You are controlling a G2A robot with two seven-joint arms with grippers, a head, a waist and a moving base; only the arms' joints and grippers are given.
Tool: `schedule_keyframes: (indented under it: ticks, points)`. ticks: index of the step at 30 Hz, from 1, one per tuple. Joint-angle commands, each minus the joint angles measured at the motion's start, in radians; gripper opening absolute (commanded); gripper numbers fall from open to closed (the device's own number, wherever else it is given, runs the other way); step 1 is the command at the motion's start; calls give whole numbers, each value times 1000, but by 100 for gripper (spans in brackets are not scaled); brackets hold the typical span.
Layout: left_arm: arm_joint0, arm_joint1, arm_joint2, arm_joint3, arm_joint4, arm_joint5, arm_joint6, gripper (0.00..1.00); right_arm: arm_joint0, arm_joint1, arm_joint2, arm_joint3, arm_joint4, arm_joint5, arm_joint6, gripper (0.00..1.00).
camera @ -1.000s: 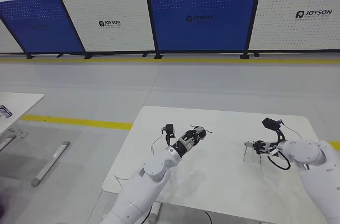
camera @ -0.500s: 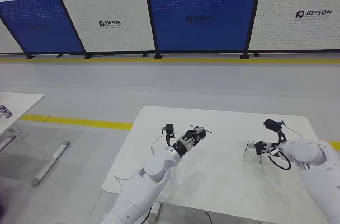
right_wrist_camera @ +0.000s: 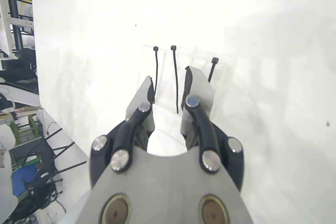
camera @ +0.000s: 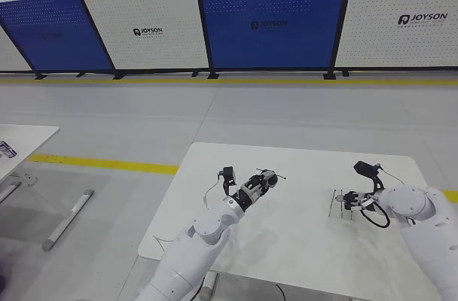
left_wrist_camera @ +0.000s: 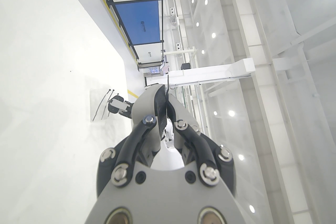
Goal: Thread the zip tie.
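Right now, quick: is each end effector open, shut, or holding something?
Left end effector: closed on a thin black plastic zip tie.
Right end effector: open, holding nothing.

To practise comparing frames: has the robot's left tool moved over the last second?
No. The left tool keeps the same spot relative to the far edge of the table across all three top views, shut on a zip tie.
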State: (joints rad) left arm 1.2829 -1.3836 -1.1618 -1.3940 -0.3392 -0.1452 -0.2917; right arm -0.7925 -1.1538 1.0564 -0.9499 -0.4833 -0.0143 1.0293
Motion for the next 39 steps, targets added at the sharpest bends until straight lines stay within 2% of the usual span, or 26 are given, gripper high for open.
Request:
schedule_keyframes:
  ticks: [1,11,18,26,32,39]
  points:
    - [0,0,0,0,0,0,0,0,5,-2,-6,5,-1,5,3,24]
    - [0,0,0,0,0,0,0,0,39,-14,-35,38,-7,36,27,22]
    - [0,0,0,0,0,0,0,0,69,-25,-61,65,-13,59,44,16]
    - [0,0,0,0,0,0,0,0,101,-39,-90,112,-11,67,67,24]
    - [0,0,0,0,0,0,0,0,127,-53,-112,157,-5,61,65,20]
    - [0,0,0,0,0,0,0,0,158,-69,-135,209,-1,55,65,22]
